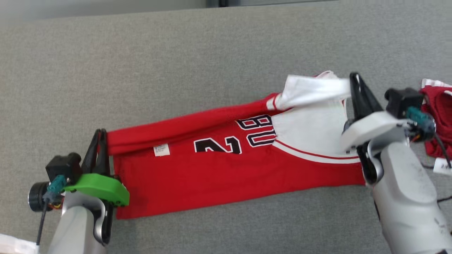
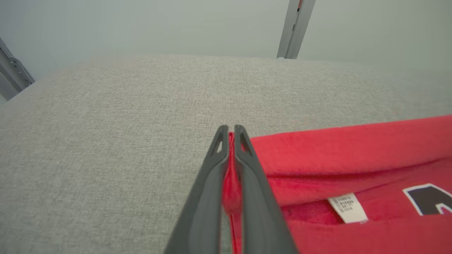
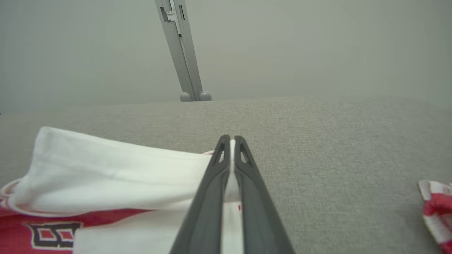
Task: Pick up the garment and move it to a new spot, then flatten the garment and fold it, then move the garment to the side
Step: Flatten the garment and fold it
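left gripper [image 1: 100, 132]: closed tight on the red corner at the left end of the jersey; in the left wrist view a thin fold of red cloth is pressed between the two dark fingers [image 2: 212, 197].
right gripper [image 1: 354, 75]: closed tight on white cloth at the right end of the jersey; in the right wrist view a white strip sits between its fingers up to the tips.
jersey [image 1: 212, 173]: red basketball jersey with a white upper part. it lies across the middle of the bench, stretched between the two grippers. in the head view its left end is lower than its right end.
far edge of the jersey: turned over toward the robot as a long red fold, from the left gripper up to the white part.
white flap [image 1: 310, 90]: raised a little off the jersey and pulled to the right gripper, making a loose open fold.
print [image 1: 247, 135]: black letters "bu" and a figure "2" with white outline, partly under the red fold.
care label [image 1: 161, 150]: small white tag on the red cloth, just below the folded edge, near the left gripper.
bench [image 1: 176, 53]: covered with grey woven fabric.
second garment [image 1: 438, 120]: red and white cloth at the right edge, beside the right wrist, apart from the jersey.
metal post [image 3: 182, 53]: grey, standing behind the far edge of the bench.
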